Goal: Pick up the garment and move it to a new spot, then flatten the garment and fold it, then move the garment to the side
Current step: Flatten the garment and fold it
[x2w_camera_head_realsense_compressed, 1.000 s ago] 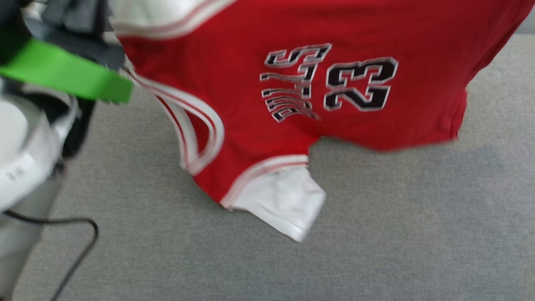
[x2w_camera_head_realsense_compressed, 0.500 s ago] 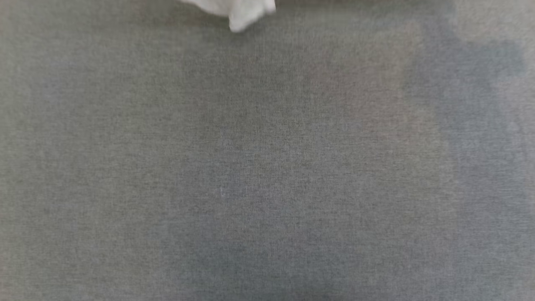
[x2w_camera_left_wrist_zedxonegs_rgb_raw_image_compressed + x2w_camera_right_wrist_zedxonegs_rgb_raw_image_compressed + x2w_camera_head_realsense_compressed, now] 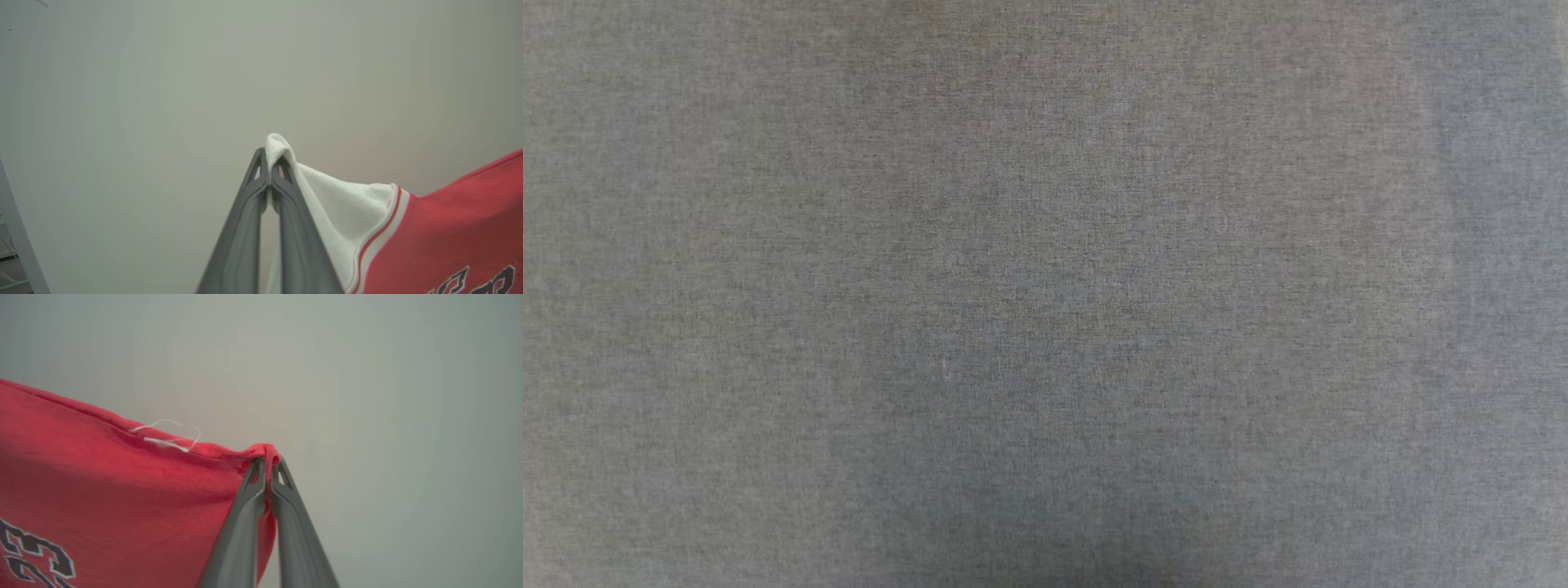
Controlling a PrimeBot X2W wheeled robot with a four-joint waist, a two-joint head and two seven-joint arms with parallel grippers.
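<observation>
Hanging red garment [image 3: 102,477], white sleeve [image 3: 347,204], black-and-white lettering [image 3: 32,551].

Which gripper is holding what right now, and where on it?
Left gripper is shut on the garment at the tip of its white sleeve. Right gripper is shut on a bunched red edge.

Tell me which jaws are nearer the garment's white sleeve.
Left. The left jaws are shut right on the white sleeve; the right jaws are shut on a red corner of the garment.
</observation>
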